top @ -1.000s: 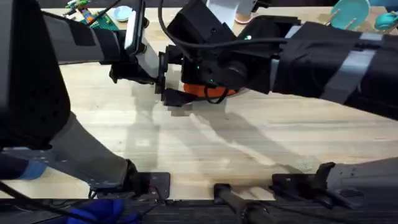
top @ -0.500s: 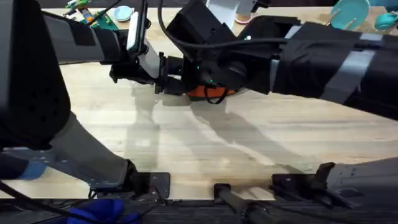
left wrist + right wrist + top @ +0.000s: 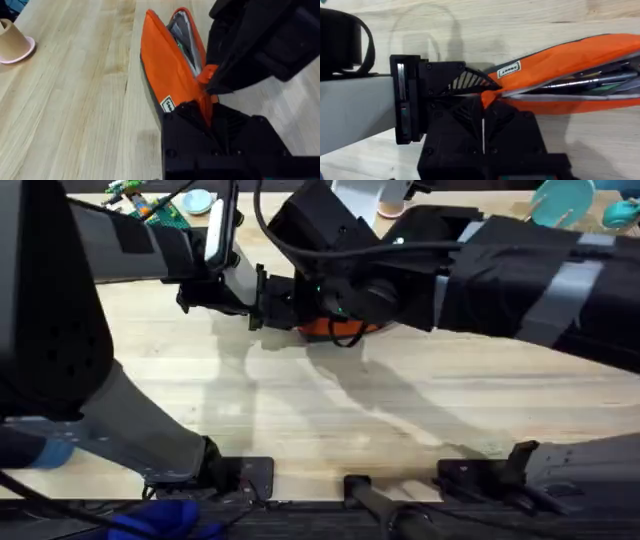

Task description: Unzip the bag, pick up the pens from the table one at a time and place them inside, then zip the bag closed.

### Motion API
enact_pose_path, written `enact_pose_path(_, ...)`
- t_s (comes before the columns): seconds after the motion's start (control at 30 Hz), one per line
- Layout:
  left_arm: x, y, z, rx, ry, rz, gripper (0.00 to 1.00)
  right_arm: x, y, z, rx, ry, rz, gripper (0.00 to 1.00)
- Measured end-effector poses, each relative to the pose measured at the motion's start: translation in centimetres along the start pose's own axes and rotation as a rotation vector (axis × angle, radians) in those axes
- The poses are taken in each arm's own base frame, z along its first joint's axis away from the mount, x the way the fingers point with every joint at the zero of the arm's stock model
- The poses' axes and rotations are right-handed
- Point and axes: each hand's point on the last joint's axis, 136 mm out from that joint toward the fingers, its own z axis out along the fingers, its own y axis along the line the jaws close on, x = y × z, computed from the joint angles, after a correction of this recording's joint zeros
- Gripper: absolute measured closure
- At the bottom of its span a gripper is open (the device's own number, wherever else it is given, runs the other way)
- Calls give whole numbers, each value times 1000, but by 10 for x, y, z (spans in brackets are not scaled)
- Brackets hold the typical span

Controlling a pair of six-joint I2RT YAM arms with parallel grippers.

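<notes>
bag (image 3: 570, 60) lies on the table (image 3: 400, 410) toward the far middle, zipper gaping, pens (image 3: 590, 82) visible inside. left gripper (image 3: 207, 107) is clamped on the pouch's left end fabric. right gripper (image 3: 487, 100) pinches the orange zipper pull (image 3: 206, 75) at that same end, the two grippers nose to nose.

Both arms are matte black with blocky housings. The left arm (image 3: 120, 240) carries a white panel near its wrist. The right arm (image 3: 520, 270) is wrapped in black fabric with a grey band; black cables loop over its wrist housing, where a small green light shows. The left gripper (image 3: 465, 85) has ribbed finger faces and a grey body behind.
</notes>
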Motion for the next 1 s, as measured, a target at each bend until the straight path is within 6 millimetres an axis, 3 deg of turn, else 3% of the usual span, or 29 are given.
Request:
enact_pose_path(0.3, 0, 0, 0, 0, 0, 0, 958, 1, -7, 1, 23, 12, -2, 971)
enact_pose_path(0.53, 0, 0, 0, 1, 0, 1, 958, -9, -32, 6, 85, 27, 31, 971)
enact_pose_path(1.0, 0, 0, 1, 2, 1, 1, 958, -25, -64, 6, 138, 49, 93, 971)
